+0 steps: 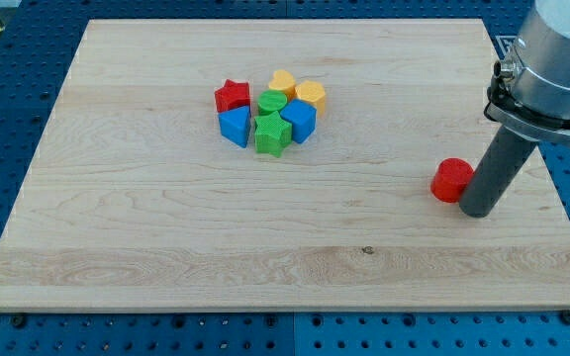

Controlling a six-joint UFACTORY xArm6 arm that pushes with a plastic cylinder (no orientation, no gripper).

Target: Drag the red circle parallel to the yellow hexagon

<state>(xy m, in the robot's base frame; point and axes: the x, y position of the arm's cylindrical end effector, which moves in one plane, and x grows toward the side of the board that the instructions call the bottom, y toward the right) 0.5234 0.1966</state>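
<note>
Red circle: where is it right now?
The red circle sits alone at the view's right on the board, touching my tip on its left, far from the block cluster at upper centre.

Pale grained wood board (166,227), smooth matt; ridged plastic-looking green star (271,134); matt dark rod (493,170).

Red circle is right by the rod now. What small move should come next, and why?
Probably a short push toward the view's left. My tip sits just right of the red circle, apparently touching it, while the yellow hexagon lies in the cluster far to the upper left, so the circle must travel leftward to line up with it.
</note>
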